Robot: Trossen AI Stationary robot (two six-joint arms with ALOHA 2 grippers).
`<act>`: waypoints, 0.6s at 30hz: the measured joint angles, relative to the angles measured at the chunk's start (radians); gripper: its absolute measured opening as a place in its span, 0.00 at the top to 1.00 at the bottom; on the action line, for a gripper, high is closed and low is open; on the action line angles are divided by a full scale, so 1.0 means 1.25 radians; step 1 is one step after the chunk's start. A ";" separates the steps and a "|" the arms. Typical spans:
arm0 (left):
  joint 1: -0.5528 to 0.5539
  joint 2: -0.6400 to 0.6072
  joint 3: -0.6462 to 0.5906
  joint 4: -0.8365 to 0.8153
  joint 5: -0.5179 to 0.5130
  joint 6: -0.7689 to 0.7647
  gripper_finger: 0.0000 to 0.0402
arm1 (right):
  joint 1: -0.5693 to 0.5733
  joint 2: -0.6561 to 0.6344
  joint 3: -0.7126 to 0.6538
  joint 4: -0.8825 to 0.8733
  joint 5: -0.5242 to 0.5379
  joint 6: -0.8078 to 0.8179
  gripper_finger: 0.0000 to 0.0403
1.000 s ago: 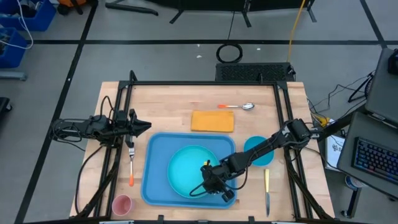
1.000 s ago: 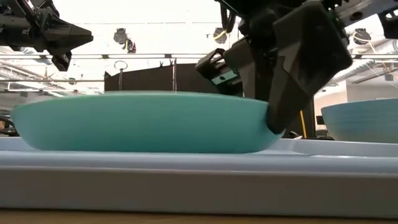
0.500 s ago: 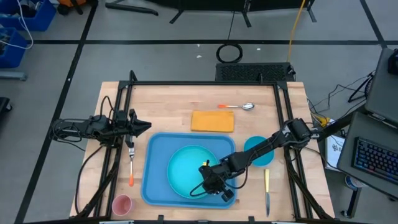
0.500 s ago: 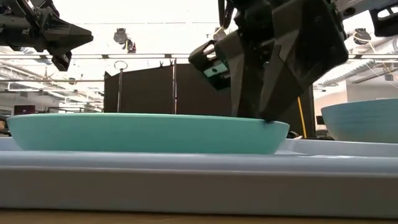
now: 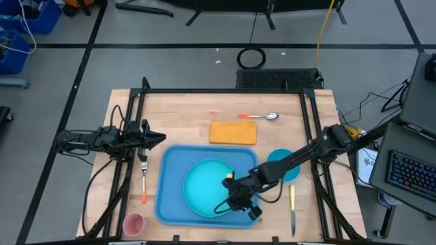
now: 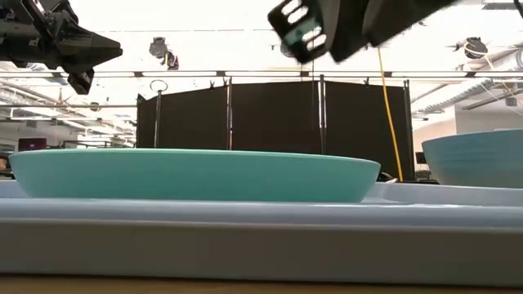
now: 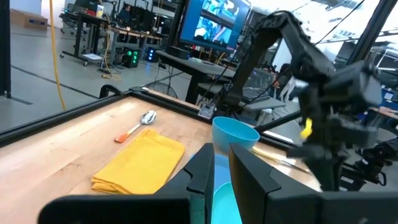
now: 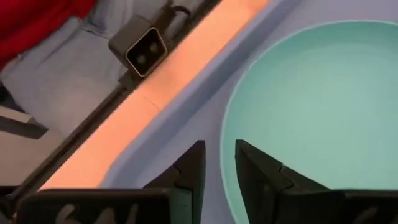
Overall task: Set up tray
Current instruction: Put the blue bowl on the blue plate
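Note:
The blue tray lies on the wooden table toward the near edge. The round turquoise plate rests flat on its base inside the tray, as the low view also shows. My right gripper hovers open above the plate's right rim and touches nothing. The right wrist view shows the plate below its fingers. Only part of this gripper shows at the top of the low view. My left gripper waits slightly open and empty at the table's left side, above the fork.
An orange napkin and a spoon lie behind the tray. A turquoise bowl and a knife are to the tray's right. A fork and a pink cup are to its left.
My right gripper has opened, let go of the plate's right rim and risen clear of it. The plate, tipped a second ago, has settled flat on the tray.

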 joint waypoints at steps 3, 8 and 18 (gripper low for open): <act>0.000 0.000 0.000 0.000 0.000 0.000 0.87 | 0.008 -0.046 0.000 -0.070 0.111 0.040 0.80; 0.000 0.000 0.000 -0.002 0.000 0.000 0.87 | 0.009 -0.104 0.000 -0.216 0.268 0.141 0.80; 0.000 0.000 0.000 -0.004 0.000 -0.006 0.87 | -0.010 -0.121 0.000 -0.455 0.373 0.381 0.80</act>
